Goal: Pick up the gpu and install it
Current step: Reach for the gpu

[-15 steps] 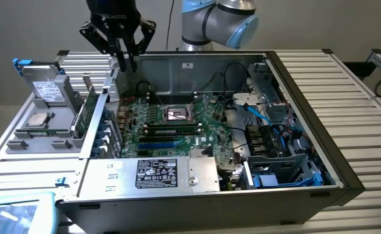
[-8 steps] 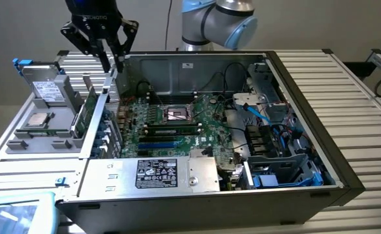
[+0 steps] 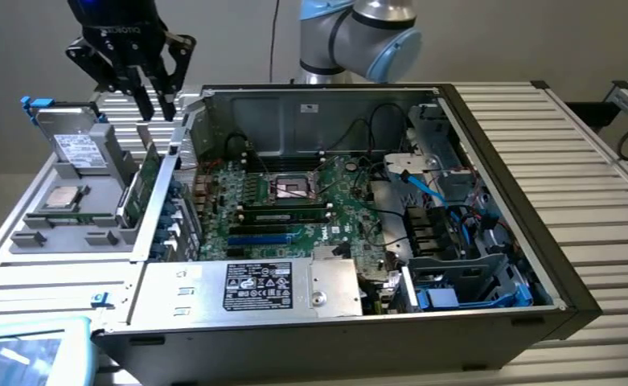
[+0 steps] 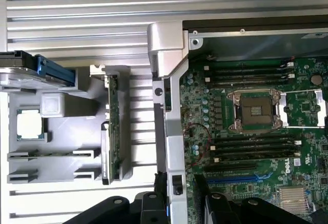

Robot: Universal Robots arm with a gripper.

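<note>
The gpu (image 3: pixel 140 193) is a thin green card standing on edge in a slot of the grey parts tray (image 3: pixel 34 241), at the exterior view's left beside the computer case. In the wrist view the gpu (image 4: pixel 113 126) shows edge-on as a narrow green strip in the tray (image 4: pixel 61 131). My gripper (image 3: pixel 155 103) hangs well above the card and near the case's corner, open, with nothing between its fingers. Its black fingers (image 4: pixel 118 208) frame the case wall in the wrist view. The green motherboard (image 3: pixel 281 205) lies inside the open case.
The tray also carries a hard drive (image 3: pixel 72 145), a processor chip (image 3: pixel 62 197) and a memory stick (image 4: pixel 46 153). The case wall (image 4: pixel 166 80) rises between tray and motherboard. Cables and blue drive brackets (image 3: pixel 474 293) crowd the case's right side. Ribbed metal tabletop (image 3: pixel 571 145) surrounds everything.
</note>
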